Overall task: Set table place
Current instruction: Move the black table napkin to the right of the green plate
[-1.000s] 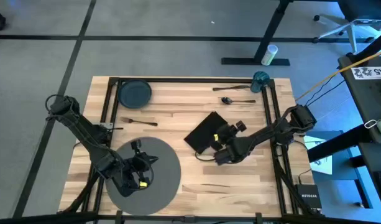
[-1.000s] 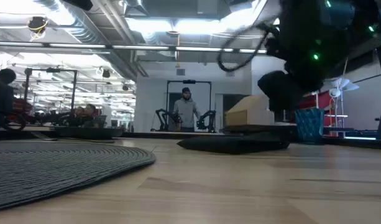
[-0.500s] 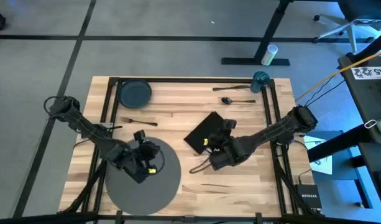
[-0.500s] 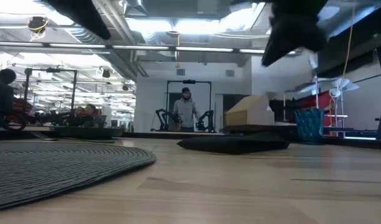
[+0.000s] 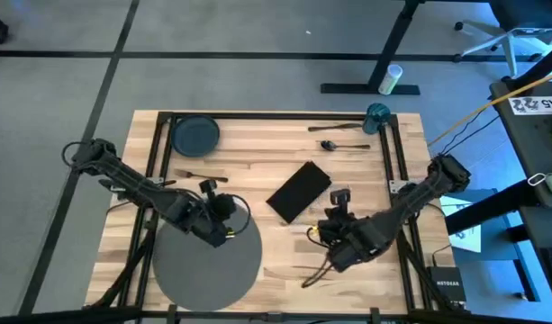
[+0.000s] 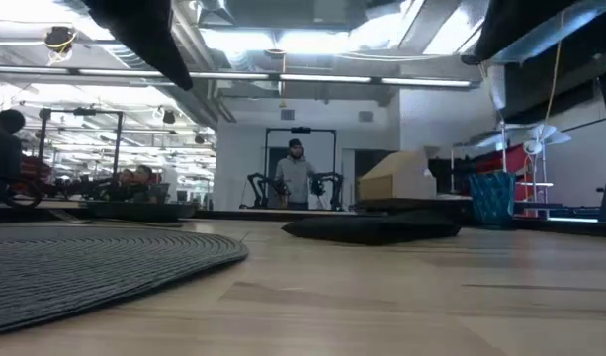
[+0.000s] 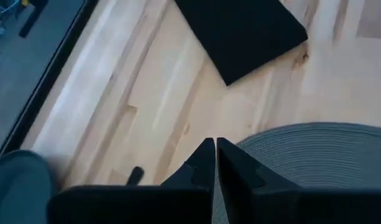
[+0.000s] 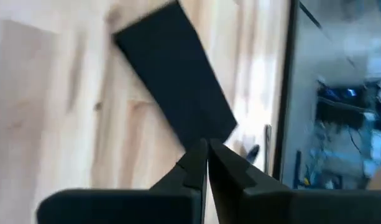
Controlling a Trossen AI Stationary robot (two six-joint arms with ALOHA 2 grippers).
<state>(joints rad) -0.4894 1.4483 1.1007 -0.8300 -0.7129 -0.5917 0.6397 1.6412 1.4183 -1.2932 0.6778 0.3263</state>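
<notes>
The round dark-grey placemat (image 5: 206, 256) is laid flat at the near left part of the desk (image 5: 276, 180), so that a bare centre is offered for what is to be set on it; nothing is yet placed there. The left hand (image 5: 223, 209) is held just over the mat's far rim, its fingers (image 7: 202, 163) pressed together and empty. The right hand (image 5: 339, 200) is poised above bare wood just beside the black napkin (image 5: 299, 190), its fingers (image 8: 196, 163) likewise pressed together with nothing between them.

The dark blue-grey plate (image 5: 196, 134) is kept at the far left corner, a fork (image 5: 200, 175) between it and the mat, a spoon (image 5: 343, 145) and another utensil (image 5: 337, 128) near the far right, all well apart from the mat. The setting is judged barely begun, only the mat being in position.
</notes>
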